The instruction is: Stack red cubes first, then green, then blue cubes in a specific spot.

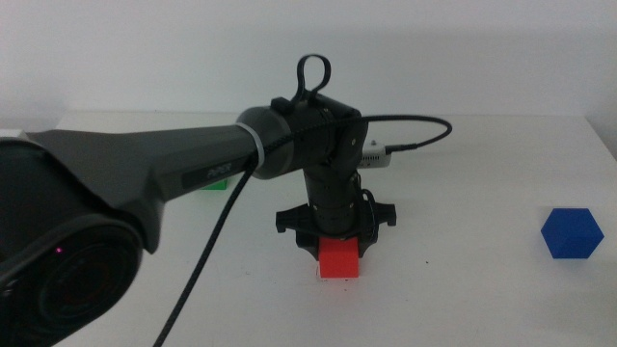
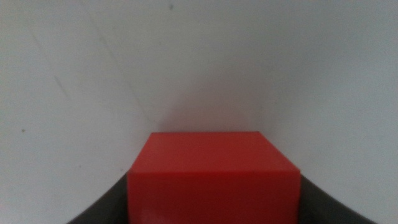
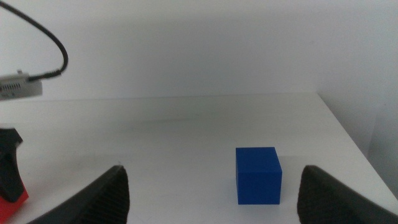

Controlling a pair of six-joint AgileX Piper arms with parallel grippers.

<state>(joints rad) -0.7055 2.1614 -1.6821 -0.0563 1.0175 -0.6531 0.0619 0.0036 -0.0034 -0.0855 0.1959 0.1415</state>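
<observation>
The red cube sits at the table's middle, at or just above the white tabletop. My left gripper points straight down and is shut on it. In the left wrist view the red cube fills the space between the dark jaws, over bare white table with a small dark speck. The green cube shows only as a sliver behind the left arm. The blue cube stands alone at the right. My right gripper is open and empty, with the blue cube just ahead of it. It is out of the middle view.
A black cable and a white connector hang from the left wrist behind the gripper. The left arm's thick body covers the table's left side. The table's right edge lies past the blue cube.
</observation>
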